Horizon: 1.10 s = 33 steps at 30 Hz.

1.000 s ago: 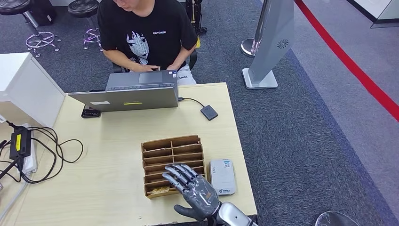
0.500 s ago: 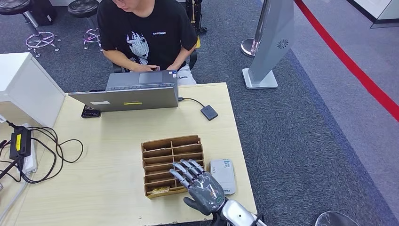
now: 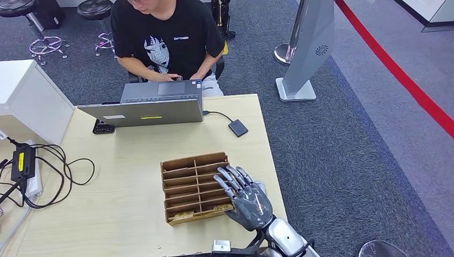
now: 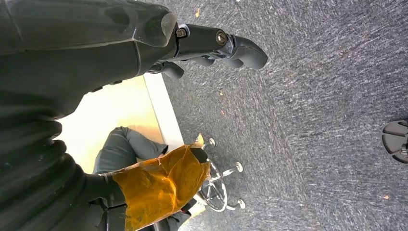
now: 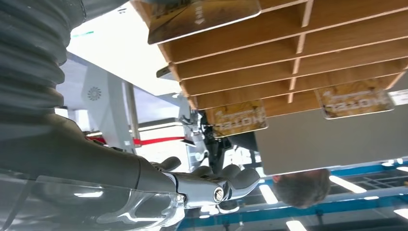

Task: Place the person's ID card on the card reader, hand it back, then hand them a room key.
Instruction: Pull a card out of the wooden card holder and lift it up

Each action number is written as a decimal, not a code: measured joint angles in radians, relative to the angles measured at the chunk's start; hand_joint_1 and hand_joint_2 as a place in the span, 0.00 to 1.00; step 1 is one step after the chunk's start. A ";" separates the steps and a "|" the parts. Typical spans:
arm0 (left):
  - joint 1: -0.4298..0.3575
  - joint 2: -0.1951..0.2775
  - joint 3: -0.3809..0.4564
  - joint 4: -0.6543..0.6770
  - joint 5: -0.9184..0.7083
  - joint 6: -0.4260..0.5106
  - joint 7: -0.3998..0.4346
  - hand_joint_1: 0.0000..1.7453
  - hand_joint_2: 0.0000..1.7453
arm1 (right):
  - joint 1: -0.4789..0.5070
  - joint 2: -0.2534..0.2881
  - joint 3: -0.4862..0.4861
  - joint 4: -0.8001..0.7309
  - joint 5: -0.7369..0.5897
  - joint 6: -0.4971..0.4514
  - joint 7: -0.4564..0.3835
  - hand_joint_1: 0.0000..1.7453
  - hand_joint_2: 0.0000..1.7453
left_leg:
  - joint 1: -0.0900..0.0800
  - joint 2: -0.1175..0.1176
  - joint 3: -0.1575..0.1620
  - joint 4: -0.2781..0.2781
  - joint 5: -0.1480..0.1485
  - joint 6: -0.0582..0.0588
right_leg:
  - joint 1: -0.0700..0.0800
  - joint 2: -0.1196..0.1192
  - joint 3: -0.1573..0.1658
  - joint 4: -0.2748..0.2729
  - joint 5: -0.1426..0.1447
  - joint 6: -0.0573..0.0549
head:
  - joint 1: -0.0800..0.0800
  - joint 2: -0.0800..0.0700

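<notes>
The right hand (image 3: 247, 199) hovers over the near right corner of the surface (image 3: 128, 176), palm down, fingers (image 3: 231, 178) spread and slightly bent, holding nothing. It lies across the right edge of the wooden card rack (image 3: 195, 187) and covers most of the white card reader (image 3: 260, 187), of which a sliver shows just beside the fingers. From the right wrist view the fingers (image 5: 231, 180) are loosely curled with nothing between them, and gold room key cards (image 5: 235, 118) marked HOTEL stick out of the rack's slots (image 5: 288, 53). In the head view one such card (image 3: 182, 216) pokes from the rack's nearest row, just left of the hand's thumb, not touching it. I cannot make out an ID card anywhere.

The left hand (image 4: 144, 159) hangs beside the surface's edge over grey carpet, fingers bent, nothing gripped; orange tape wraps its thumb (image 4: 161, 185).

Farther off, a person (image 3: 166, 40) in a black shirt sits behind an open laptop (image 3: 147, 107) at the far edge. A small dark box on a cable (image 3: 237, 128) lies right of the laptop, and tangled black cables (image 3: 53, 171) lie at the left.
</notes>
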 joint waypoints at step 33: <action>0.000 0.000 0.000 0.000 0.000 0.000 0.000 0.00 1.00 | 0.015 0.004 0.012 0.056 0.001 0.000 0.010 0.00 1.00 | 0.000 0.000 0.000 0.000 0.000 0.000 | 0.000 0.000 0.000 0.000 0.000 0.000 | 0.000 0.000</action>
